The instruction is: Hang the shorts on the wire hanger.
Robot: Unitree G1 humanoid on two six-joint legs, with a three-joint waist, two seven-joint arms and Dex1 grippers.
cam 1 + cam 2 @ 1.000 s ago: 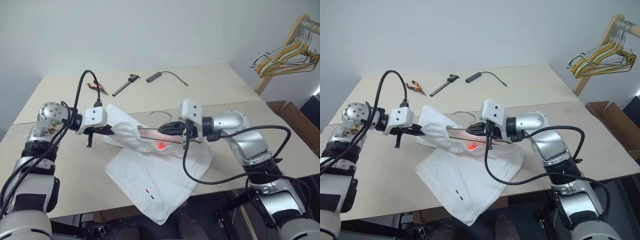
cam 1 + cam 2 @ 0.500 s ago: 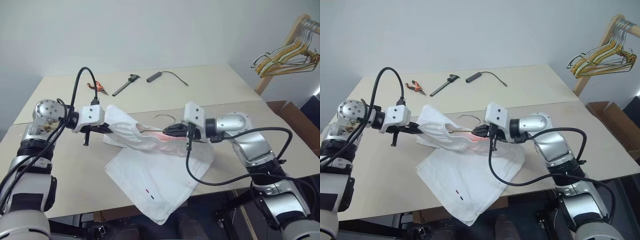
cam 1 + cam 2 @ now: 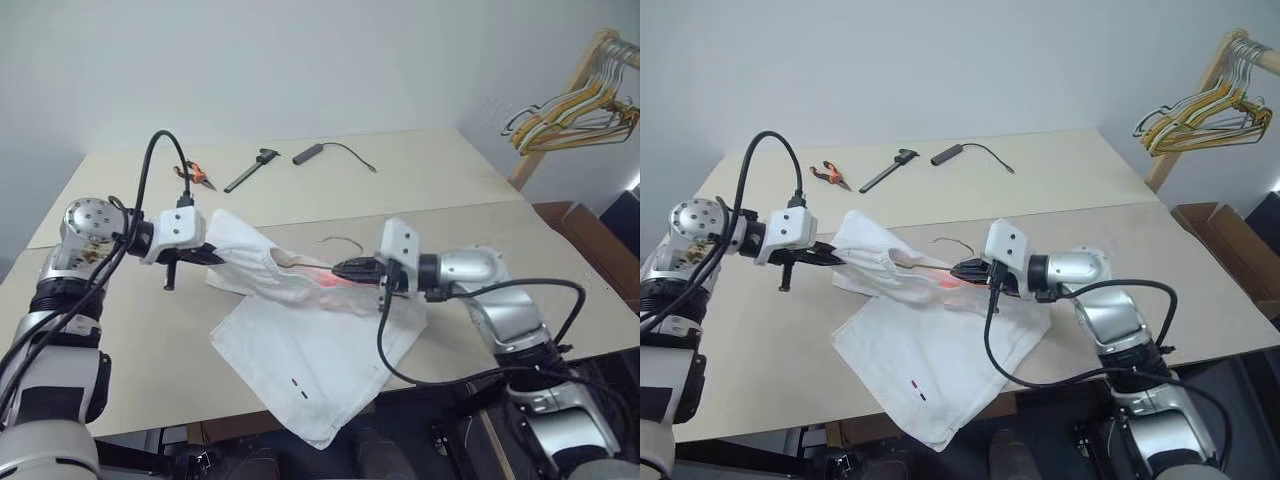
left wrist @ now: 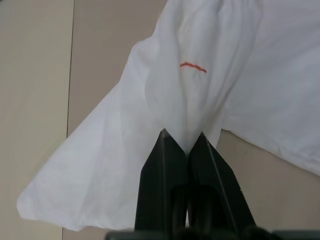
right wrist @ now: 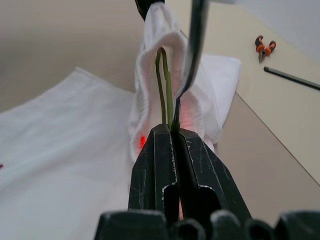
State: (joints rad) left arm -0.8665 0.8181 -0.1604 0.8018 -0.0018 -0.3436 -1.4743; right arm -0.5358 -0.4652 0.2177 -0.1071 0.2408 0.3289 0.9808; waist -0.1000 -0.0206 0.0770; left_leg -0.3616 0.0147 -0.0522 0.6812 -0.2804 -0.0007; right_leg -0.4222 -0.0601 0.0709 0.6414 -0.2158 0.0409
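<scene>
- On the beige table (image 3: 450,190), the shorts (image 3: 320,345) lie with their lower part spread flat toward the near edge, while the gathered waistband end is lifted off the surface between the two arms.
- At the left side, the left gripper (image 3: 222,257) has its black fingers pinched tight on a fold of the white cloth; the left wrist view shows the cloth (image 4: 190,100) bunched right at the fingertips, with a small red mark on it.
- From the right, the right gripper (image 3: 962,269) points toward the left one, its fingers clamped on the wire hanger (image 5: 164,85); the right wrist view shows the olive-grey wire running from the fingertips into the raised waistband.
- Just behind the right gripper, the hanger's curved hook (image 3: 343,240) shows above the table.
- A pink glow tints the cloth near the right fingertips.
- Toward the far side of the table lie orange-handled pliers (image 3: 194,176), a dark caliper (image 3: 252,169) and a small black device with a cord (image 3: 310,153).
- At the far right, a wooden rack (image 3: 560,100) carries a bunch of yellow and grey hangers (image 3: 575,110).
</scene>
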